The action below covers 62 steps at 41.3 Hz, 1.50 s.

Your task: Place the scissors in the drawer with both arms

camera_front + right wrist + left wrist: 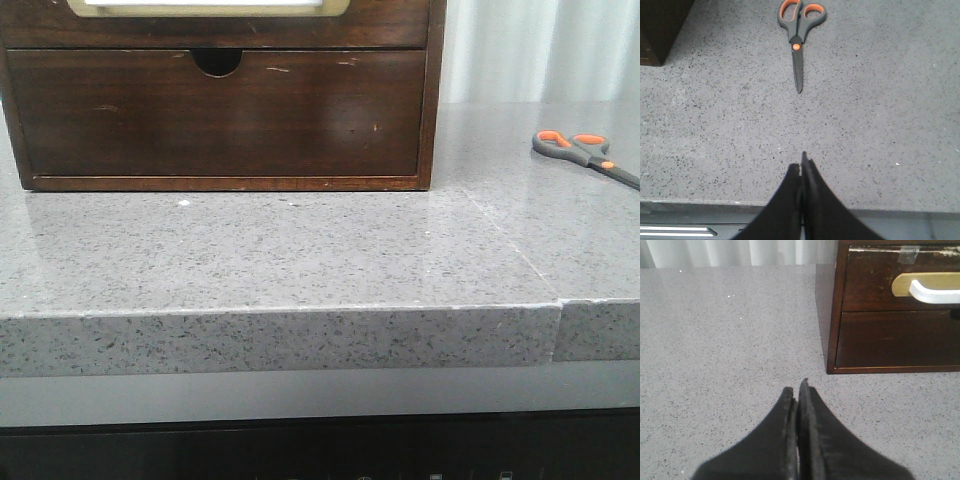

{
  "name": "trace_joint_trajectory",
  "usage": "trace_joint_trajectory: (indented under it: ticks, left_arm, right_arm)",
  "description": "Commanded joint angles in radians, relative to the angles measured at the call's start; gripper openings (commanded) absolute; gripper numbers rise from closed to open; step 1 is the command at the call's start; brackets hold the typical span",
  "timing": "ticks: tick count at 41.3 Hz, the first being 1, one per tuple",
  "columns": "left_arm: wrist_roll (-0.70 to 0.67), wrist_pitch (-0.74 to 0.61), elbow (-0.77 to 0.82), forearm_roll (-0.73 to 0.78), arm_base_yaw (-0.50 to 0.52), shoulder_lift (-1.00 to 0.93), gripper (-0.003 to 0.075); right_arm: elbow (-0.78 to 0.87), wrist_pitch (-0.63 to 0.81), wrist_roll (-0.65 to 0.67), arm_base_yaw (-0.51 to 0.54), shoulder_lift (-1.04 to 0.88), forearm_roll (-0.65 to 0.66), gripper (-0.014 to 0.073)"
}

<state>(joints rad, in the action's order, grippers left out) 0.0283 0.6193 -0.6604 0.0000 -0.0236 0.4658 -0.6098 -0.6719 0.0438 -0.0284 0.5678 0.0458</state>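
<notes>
Sitting on the grey speckled bench (300,250), the dark brown drawer (220,115) is pushed fully shut in its wooden cabinet (433,90). Scissors (800,30) lie flat, well off to the drawer's right. Left claw (798,390) and right claw (802,172) are both pinched closed, holding nothing.

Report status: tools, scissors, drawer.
Left tool and right tool shut, empty. Scissors flat on countertop, untouched. Drawer closed. Nothing blocking.

I see a glossy, scratched dark wood drawer (215,112), speckled polished stone counter (300,260), and matt plastic-handled scissors (800,30).
</notes>
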Motion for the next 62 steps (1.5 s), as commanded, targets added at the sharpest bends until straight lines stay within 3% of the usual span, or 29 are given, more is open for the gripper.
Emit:
trace_joint_trajectory:
  ticks: [1,4,11,14,16,27,42,56,62]
  left_arm:
    - [-0.008,-0.073,-0.025,-0.017,0.000,0.015,-0.0008]
    - [-0.008,-0.072,-0.025,-0.018,0.000,0.016,0.0054]
    - [-0.008,-0.072,-0.025,-0.018,0.000,0.016,0.0400]
    - [-0.008,-0.072,-0.025,-0.031,0.000,0.016,0.0524]
    - [-0.008,-0.074,-0.025,-0.051,0.000,0.016,0.0555]
    - [-0.008,-0.150,-0.025,-0.352,0.000,0.033,0.0552]
    - [0.021,-0.171,-0.025,-0.827,0.000,0.262,0.0552]
    - [0.577,-0.050,-0.030,-1.491,0.000,0.502,0.0552]
    - [0.757,0.026,-0.030,-1.665,0.000,0.593,0.0552]
  right_arm:
    - [-0.035,0.067,-0.008,0.004,0.012,0.018,-0.0004]
    - [-0.035,0.068,-0.019,0.004,0.012,0.018,0.0122]
    - [-0.035,0.076,-0.024,0.004,0.012,0.033,0.0457]
    - [-0.035,0.083,-0.024,0.004,0.012,0.033,0.0512]
    - [-0.035,0.088,-0.024,0.004,0.012,0.033,0.0517]
    - [-0.035,0.086,-0.024,0.004,0.012,0.033,0.0516]
    - [-0.035,0.086,-0.024,0.004,0.012,0.033,0.0516]
    - [-0.035,0.086,-0.024,0.004,0.012,0.033,0.0516]
    - [-0.035,0.086,-0.024,0.004,0.012,0.033,0.0516]
